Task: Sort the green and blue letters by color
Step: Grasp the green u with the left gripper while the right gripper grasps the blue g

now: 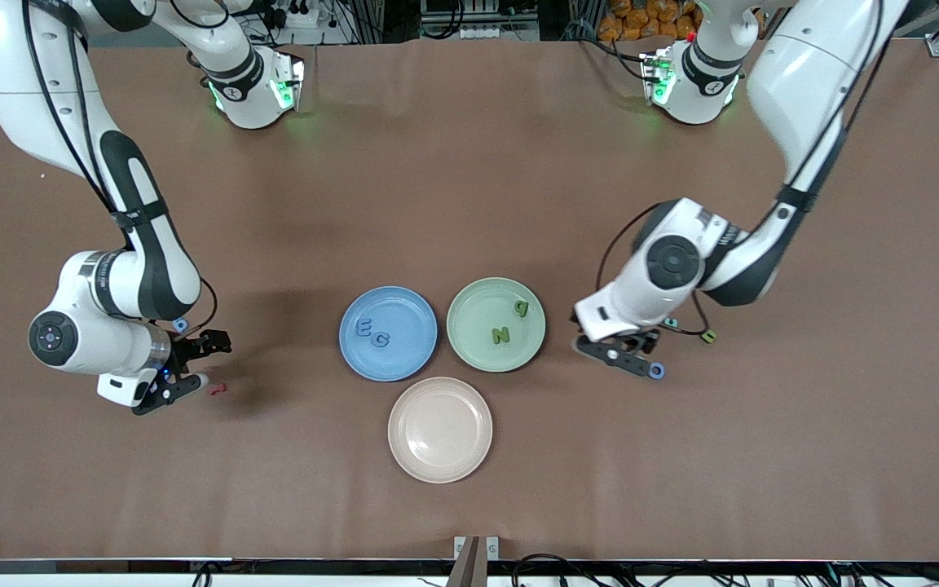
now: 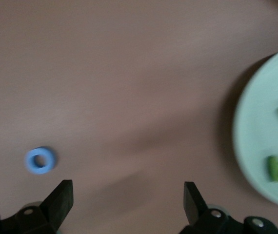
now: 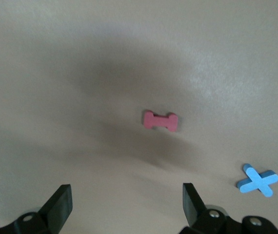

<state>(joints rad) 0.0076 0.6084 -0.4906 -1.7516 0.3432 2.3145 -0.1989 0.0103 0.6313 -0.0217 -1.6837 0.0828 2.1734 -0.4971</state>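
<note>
At the right arm's end of the bench [image 1: 290, 489], the right claw [image 1: 207, 364] hangs low over the surface with its fingers spread wide and nothing between them. A dark red letter [image 1: 217, 389] lies on the bench just beside it, and the blue X [image 1: 180, 324] lies close by, partly hidden under the wrist. In the right wrist view the two pieces lie apart.

At mid-bench the blue plate [image 1: 408, 310] holds the blue E [image 1: 363, 328] and G [image 1: 380, 340]. Just beside it, the green plate [image 1: 473, 302] holds the green N [image 1: 501, 334] and 9 [image 1: 522, 307]. A beige plate [image 1: 439, 465] sits nearer the camera.

Toward the left arm's end, the left claw [image 1: 628, 359] is low over the bench, fingers parted and holding nothing. A blue ring-shaped letter [image 1: 657, 371] lies just beside it, and a small green letter [image 1: 708, 335] lies near.
</note>
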